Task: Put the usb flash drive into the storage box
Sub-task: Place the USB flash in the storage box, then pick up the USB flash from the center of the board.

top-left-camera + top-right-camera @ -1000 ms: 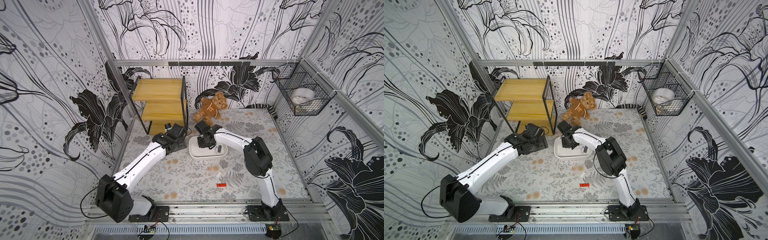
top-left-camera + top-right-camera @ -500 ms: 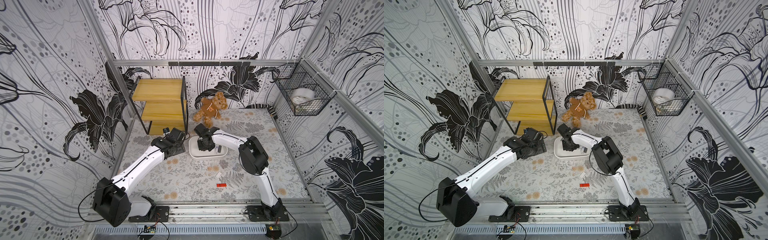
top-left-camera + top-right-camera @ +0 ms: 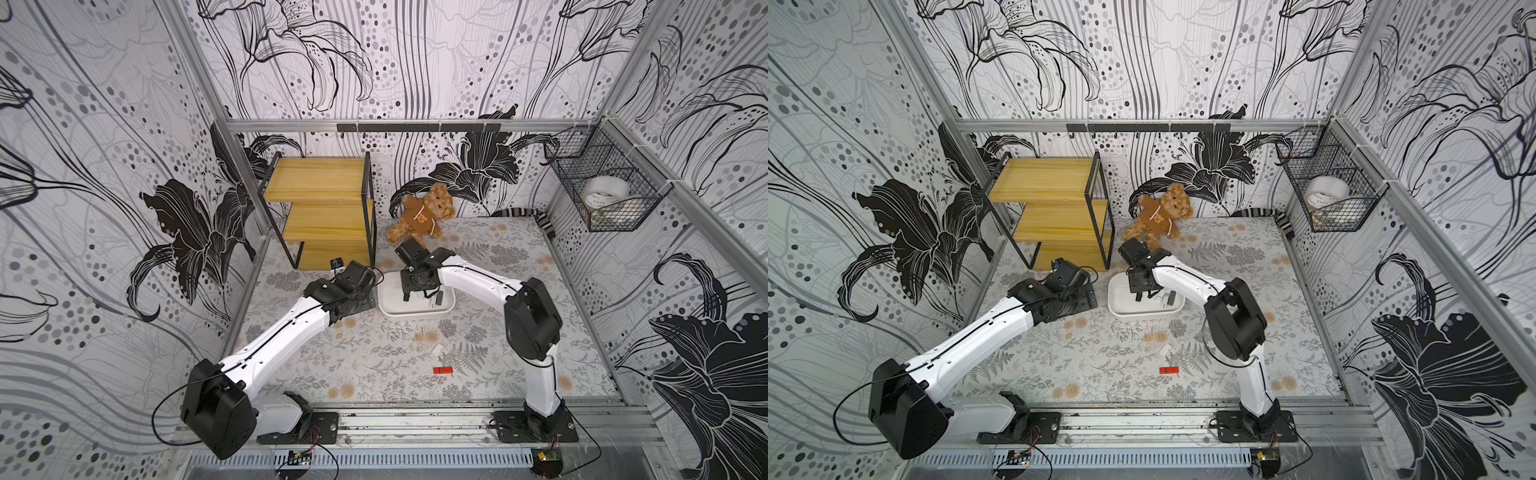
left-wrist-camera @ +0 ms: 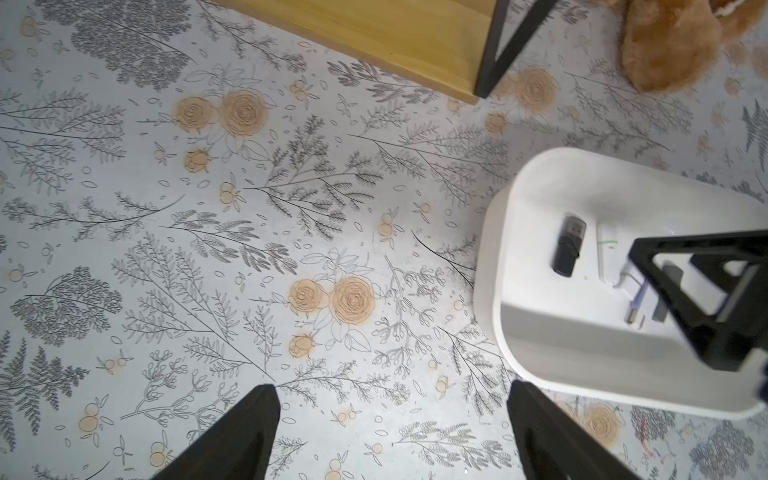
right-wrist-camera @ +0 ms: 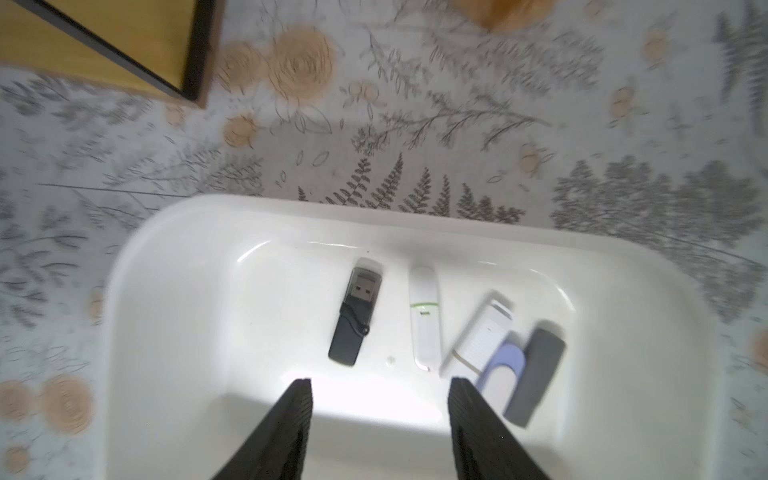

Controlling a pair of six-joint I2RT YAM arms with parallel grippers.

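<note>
My right jaws have just parted, empty, above the storage box (image 5: pixel 124 316); the black usb flash drive (image 5: pixel 355 316) lies on its floor beside four others. Release judged done. Also apart and empty: my left jaws, over the worktop (image 4: pixel 291 208).

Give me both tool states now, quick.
Left tool: open, empty, beside the storage box.
Right tool: open, empty, above the storage box.
</note>
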